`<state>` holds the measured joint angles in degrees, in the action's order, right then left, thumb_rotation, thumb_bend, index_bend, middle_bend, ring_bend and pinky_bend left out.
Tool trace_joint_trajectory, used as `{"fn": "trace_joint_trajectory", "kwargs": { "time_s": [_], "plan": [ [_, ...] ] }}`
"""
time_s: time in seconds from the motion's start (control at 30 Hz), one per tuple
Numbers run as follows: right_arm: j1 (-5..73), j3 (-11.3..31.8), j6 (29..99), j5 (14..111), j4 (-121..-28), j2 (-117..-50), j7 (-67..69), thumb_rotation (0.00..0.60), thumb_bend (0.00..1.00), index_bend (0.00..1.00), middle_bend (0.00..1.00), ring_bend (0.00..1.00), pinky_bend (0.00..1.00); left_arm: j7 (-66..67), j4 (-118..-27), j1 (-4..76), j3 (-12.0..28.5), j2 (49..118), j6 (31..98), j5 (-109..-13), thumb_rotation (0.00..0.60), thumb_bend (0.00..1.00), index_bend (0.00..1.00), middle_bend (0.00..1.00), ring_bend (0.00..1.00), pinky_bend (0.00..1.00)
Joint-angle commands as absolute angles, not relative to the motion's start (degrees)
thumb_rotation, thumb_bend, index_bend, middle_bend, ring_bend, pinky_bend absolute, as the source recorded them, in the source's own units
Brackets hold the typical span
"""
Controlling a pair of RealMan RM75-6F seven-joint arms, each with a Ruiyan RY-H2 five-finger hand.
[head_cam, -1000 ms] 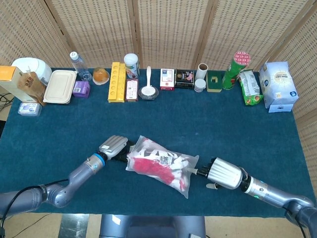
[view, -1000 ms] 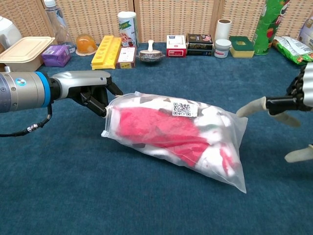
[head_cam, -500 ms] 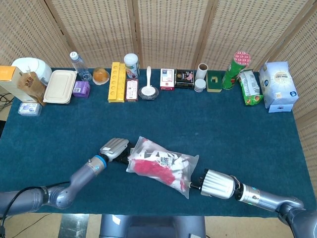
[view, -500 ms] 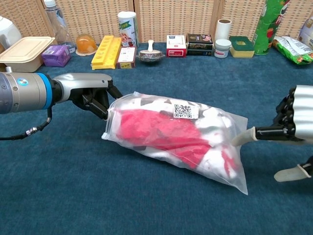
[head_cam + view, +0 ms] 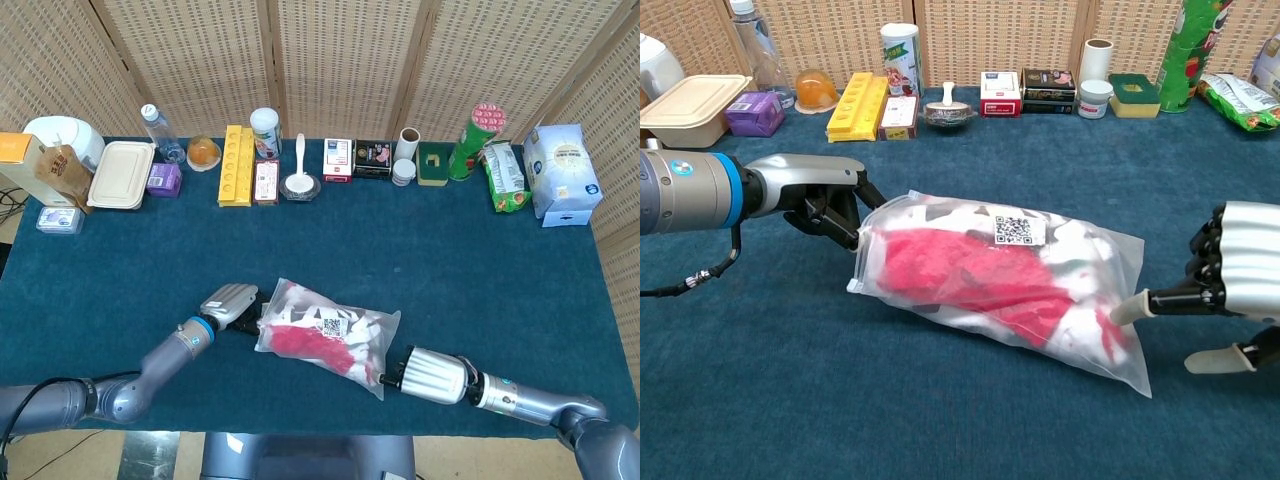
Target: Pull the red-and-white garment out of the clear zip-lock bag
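Your clear zip-lock bag [image 5: 1000,285] lies crinkled and glossy near the front edge of the tabletop [image 5: 480,260], stuffed fat with the soft red-and-white garment [image 5: 970,275], a QR sticker [image 5: 1013,230] on top. Your left hand [image 5: 825,195] grasps the bag's left end with dark fingers. Your right hand [image 5: 1230,290] is released, one pale fingertip touching the bag's right corner. The tabletop wears napped dark-blue cloth; woven cane screens [image 5: 340,60] stand behind.
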<state>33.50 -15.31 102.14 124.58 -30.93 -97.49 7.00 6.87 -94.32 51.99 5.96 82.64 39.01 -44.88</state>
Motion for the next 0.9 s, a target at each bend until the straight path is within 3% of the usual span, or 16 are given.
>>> {"fn": "trace_joint_trajectory", "kwargs": {
  "time_s": [0.03, 0.23, 0.37, 0.9],
  "plan": [
    [33.8, -15.7, 102.1, 124.8, -30.8, -97.8, 6.7, 0.558, 0.26, 0.33, 0.86, 1.00, 1.00, 7.0, -94.6, 52.2, 5.8, 82.6, 39.1, -44.1, 0.600, 0.45, 0.79, 1.00, 1.00, 0.99],
    [34.8, -16.7, 103.2, 125.9, -32.4, -98.0, 4.8, 0.572, 0.30, 0.32, 0.86, 1.00, 1.00, 7.8, -95.5, 53.1, 5.5, 82.4, 39.6, -40.8, 0.600, 0.45, 0.79, 1.00, 1.00, 0.99],
    [35.0, -17.0, 103.6, 126.0, -33.5, -98.1, 3.9, 0.573, 0.27, 0.30, 0.86, 1.00, 1.00, 8.1, -96.1, 53.6, 5.4, 82.3, 39.9, -39.3, 0.600, 0.45, 0.79, 1.00, 1.00, 0.99],
    [37.2, -17.8, 100.1, 125.5, -32.4, -99.2, 3.8, 0.579, 0.30, 0.31, 0.86, 1.00, 1.00, 7.7, -97.6, 54.6, 5.5, 82.1, 40.3, -36.1, 0.600, 0.45, 0.79, 1.00, 1.00, 0.99]
  ]
}}
